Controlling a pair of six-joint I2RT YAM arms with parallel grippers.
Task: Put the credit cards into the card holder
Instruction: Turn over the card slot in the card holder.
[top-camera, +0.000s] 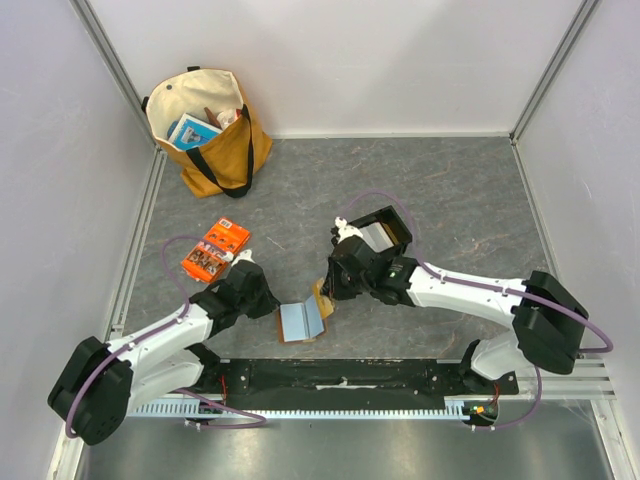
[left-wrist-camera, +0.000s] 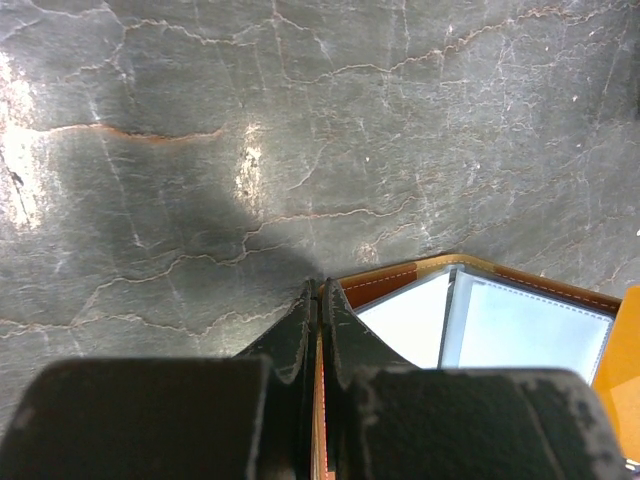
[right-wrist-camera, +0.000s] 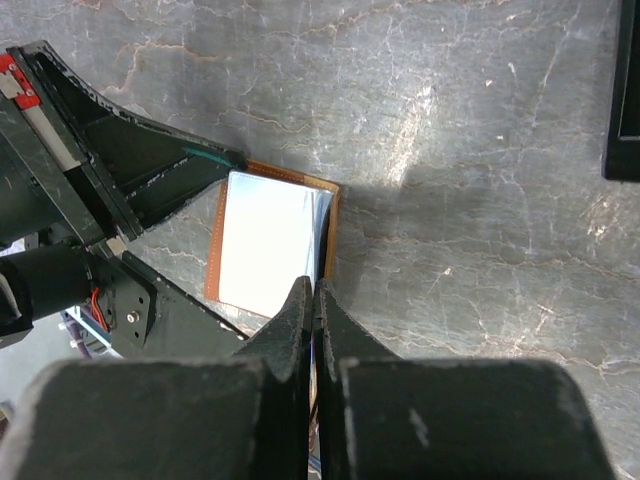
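Leather-like, probably light and floppy, the card holder (top-camera: 300, 322) lies open on the table (top-camera: 450, 190), best pinched at a stitched edge. Left gripper (left-wrist-camera: 319, 300) clamps one edge; right gripper (right-wrist-camera: 314, 292) is closed opposite, hold unclear.

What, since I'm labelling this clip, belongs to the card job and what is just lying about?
Job: card holder, pinched by left gripper and right gripper; credit cards in black tray.
Lying about: orange printed packet; tote bag.
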